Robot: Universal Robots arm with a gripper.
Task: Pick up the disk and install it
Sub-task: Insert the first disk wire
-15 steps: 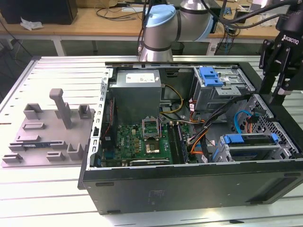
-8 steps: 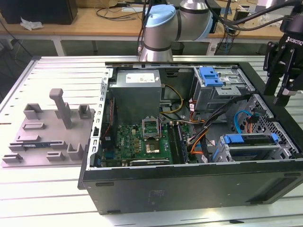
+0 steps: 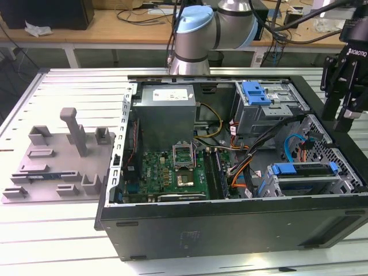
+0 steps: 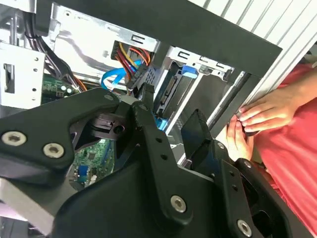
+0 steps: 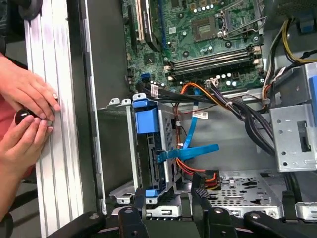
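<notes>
Gripper (image 3: 342,117), upper right of exterior view: fingers part open, empty. Disk (image 3: 303,170) in drive cage (image 3: 349,175), lower right.

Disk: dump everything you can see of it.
The disk stands on edge, slotted in the metal drive cage at the computer case's corner, exterior view's right. Its upper edge shows as a dark strip framed by a blue plastic carrier with tabs at both ends. A blue flat cable ends beside it. The open gripper hovers above, holding nothing.
</notes>
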